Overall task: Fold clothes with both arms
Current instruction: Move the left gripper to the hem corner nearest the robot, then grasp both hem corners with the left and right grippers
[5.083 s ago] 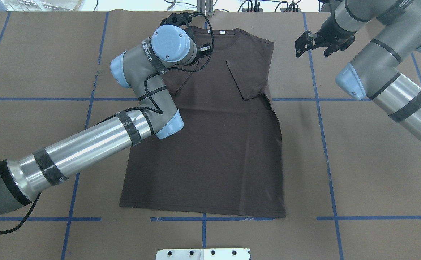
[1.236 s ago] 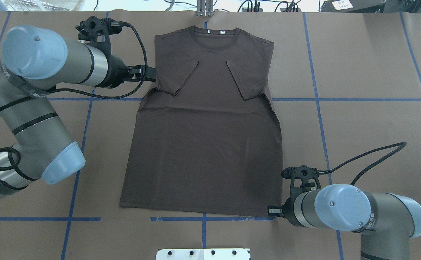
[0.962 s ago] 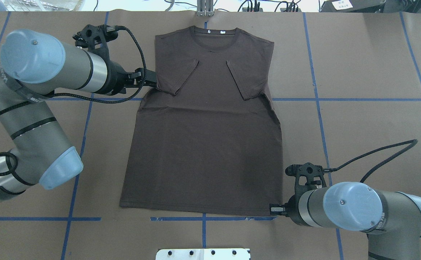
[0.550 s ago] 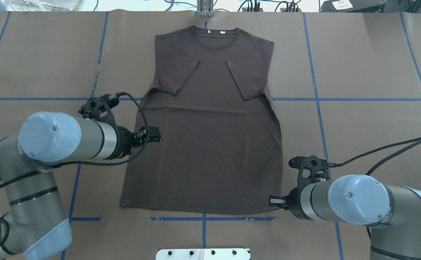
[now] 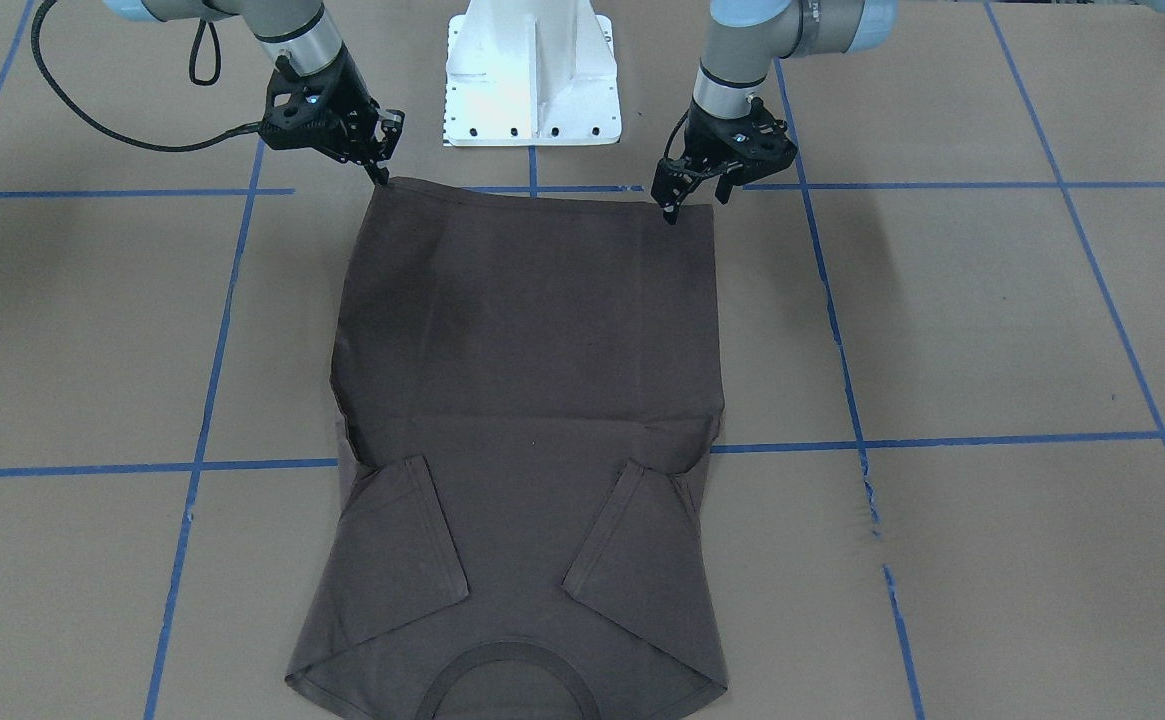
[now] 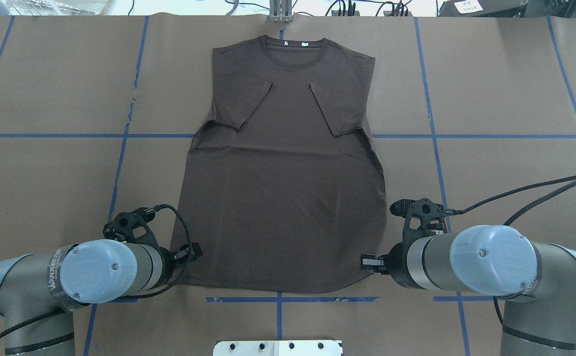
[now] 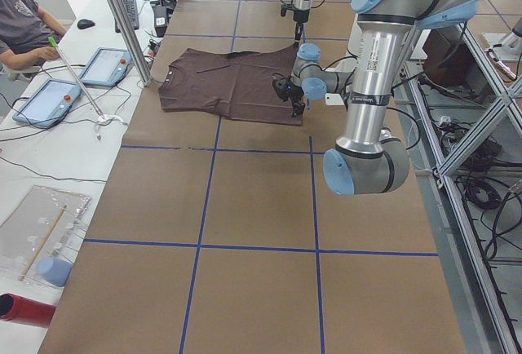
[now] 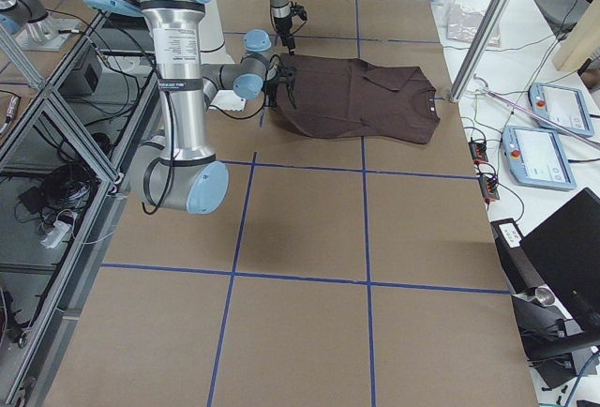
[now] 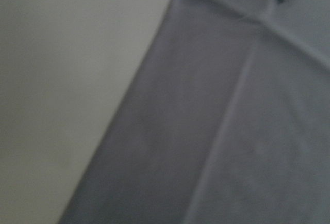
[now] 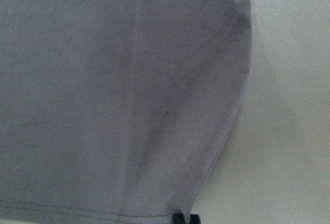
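The dark brown T-shirt (image 6: 283,198) (image 5: 532,350) lies flat on the brown table, both sleeves folded onto the chest and the collar at the far edge. My right gripper (image 6: 365,261) (image 5: 382,178) is shut on the hem's right corner, which curls in and up; two black fingertips show at that corner in the right wrist view. Over the hem's left corner, my left gripper (image 6: 196,251) (image 5: 692,203) stands open with its fingers spread just above the cloth. The left wrist view shows only the shirt's side edge (image 9: 232,131) and no fingers.
The white robot base (image 6: 278,347) (image 5: 532,80) sits just behind the hem. Blue tape lines (image 6: 436,148) cross the brown paper. A seated person (image 7: 24,19), two tablets (image 7: 49,101) and a metal post (image 7: 122,19) are past the table's far side.
My left arm swung from the left sleeve down the shirt's side to the hem's left corner. My right gripper crept inward and the right hem corner lifted with it.
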Motion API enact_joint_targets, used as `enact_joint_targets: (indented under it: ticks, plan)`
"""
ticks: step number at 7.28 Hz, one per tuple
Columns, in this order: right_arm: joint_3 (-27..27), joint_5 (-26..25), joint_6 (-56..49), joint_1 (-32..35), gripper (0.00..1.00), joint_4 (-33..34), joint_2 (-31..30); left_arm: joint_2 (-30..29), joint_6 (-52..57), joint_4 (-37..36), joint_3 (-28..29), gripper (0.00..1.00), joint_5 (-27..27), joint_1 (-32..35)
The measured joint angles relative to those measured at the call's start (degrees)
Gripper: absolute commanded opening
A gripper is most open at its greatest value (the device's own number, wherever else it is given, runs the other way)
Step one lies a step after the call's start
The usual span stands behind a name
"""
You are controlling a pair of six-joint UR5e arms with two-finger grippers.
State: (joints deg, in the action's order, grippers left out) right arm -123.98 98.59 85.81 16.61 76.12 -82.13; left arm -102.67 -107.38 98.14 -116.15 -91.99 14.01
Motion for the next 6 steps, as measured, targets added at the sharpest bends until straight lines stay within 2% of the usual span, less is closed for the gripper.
enact_joint_targets:
  ticks: [6]
  plan:
    - [0.06, -0.06, -0.03, 0.21, 0.0, 0.0, 0.56, 0.44, -1.27, -0.65, 1.61, 0.84, 0.36, -2.12]
